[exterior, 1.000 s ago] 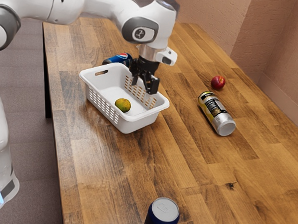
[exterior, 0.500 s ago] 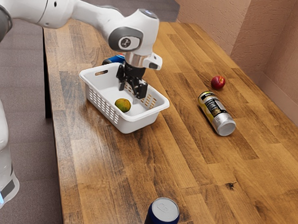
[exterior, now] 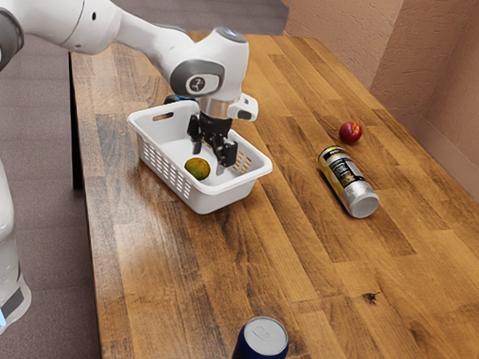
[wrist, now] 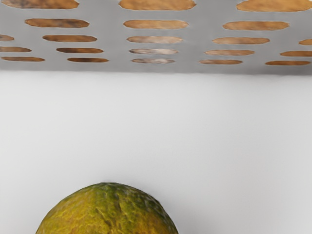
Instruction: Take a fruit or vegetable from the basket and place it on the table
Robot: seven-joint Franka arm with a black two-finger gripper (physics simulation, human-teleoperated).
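Exterior view: the fingers [exterior: 227, 154] stand wide apart at the basket [exterior: 218, 201], near the fruit [exterior: 196, 169].

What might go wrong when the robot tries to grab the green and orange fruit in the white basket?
The fruit is round, so if one finger of the open gripper touches it first, it might roll away across the basket floor.

The basket has walls close around the gripper, so the robot could bump one and shove the whole basket.
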